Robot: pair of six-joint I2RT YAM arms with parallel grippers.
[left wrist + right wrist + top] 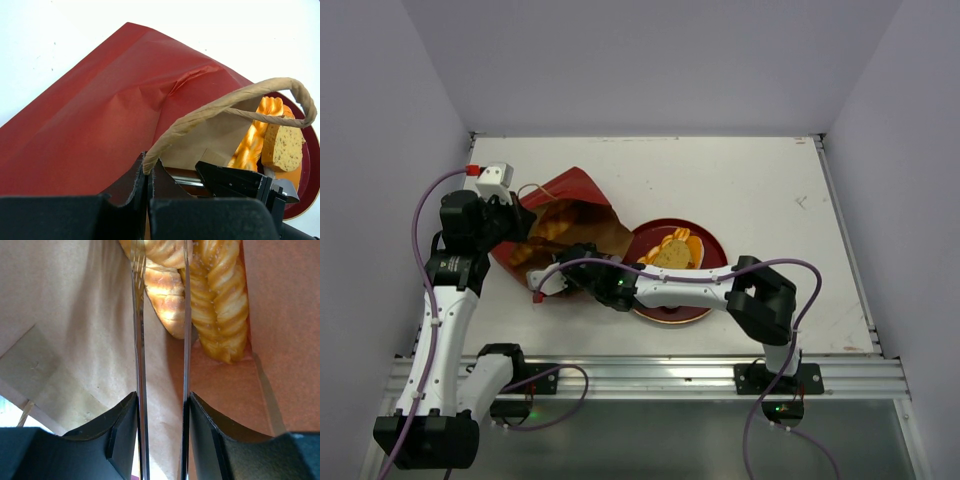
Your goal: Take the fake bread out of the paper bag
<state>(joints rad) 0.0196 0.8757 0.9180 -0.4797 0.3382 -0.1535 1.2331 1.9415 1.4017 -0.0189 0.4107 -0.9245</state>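
The paper bag (570,195) lies on its side, dark red outside (100,115) and brown inside (75,315). My left gripper (517,224) is shut on its tan cord handle (225,102) at the rim (148,170), holding the mouth open. My right gripper (565,275) is at the bag's mouth, partly open around metal tongs (139,340) whose two arms reach into the bag. The tong tips reach a ridged fake bread loaf (165,295); a twisted stick (225,300) lies beside it. Golden bread shows in the bag's mouth (552,228).
A round dark-red plate (710,238) sits right of the bag, under my right arm. It holds a round tan slice (283,145), a twisted golden bread (252,140) and orange pieces (672,250). The table's walls rise at the left and back.
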